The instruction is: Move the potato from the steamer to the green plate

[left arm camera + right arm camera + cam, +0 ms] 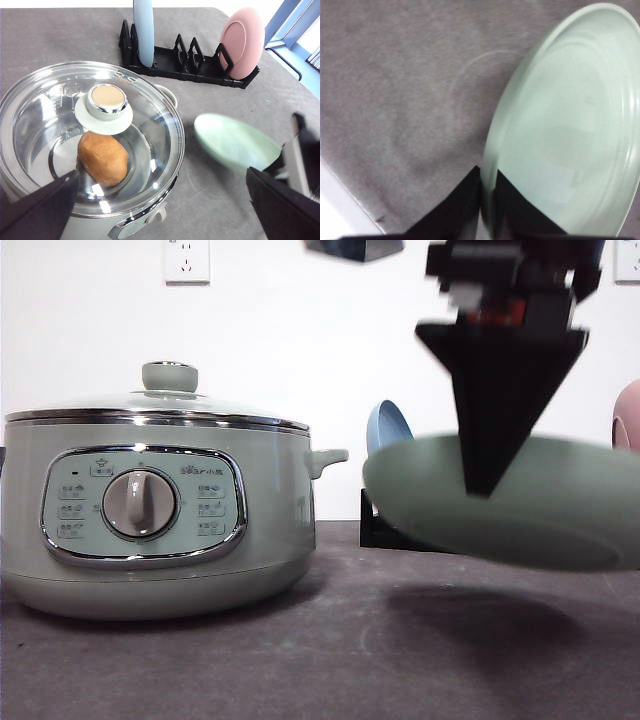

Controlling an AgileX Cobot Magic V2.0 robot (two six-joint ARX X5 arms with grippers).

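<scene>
While carrying the green plate [560, 510] clear of the table [300, 660], pinching its rim in the right gripper [487, 200], both fingers closed tight on the edge.

Holding the plate tilted and off the surface, to the right of the steamer [150, 510] and close beside it, in front of the rack [190, 65] with the blue plate [144, 30] and pink plate [242, 42]. Waiting inside the steamer under the closed glass lid [90, 135]: the potato [103, 157], lying on its side beneath the lid's knob [106, 100]. Looking down at the steamer from the near side: the left gripper [160, 205], fingers spread wide and holding nothing. Likely needing the plate set down flat and the lid lifted before any reach for the potato.
</scene>
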